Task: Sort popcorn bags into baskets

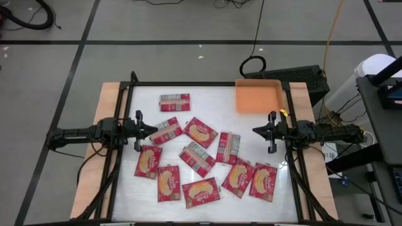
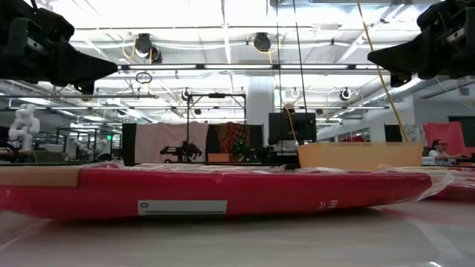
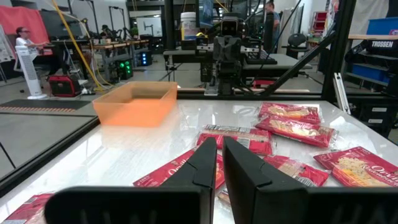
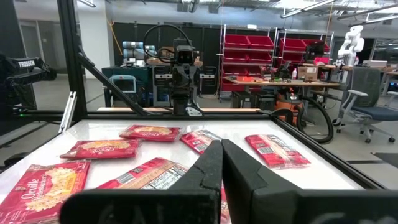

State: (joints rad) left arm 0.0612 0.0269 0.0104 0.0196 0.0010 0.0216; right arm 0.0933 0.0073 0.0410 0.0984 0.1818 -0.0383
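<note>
Sorting hasn't started: 10 popcorn bags lie scattered on the bench, the orange tray empty. Left gripper and right gripper hover clenched, holding nothing; next, one must open over a bag.

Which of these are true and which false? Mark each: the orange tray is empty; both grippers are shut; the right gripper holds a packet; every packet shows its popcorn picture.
1. The orange tray is empty. True.
2. The left gripper and right gripper are shut. True.
3. The right gripper holds a packet. False: it holds nothing and hangs above the table.
4. Every packet shows its popcorn picture. False: some, like the packet nearest the table's far edge, show the grey-white panel.
</note>
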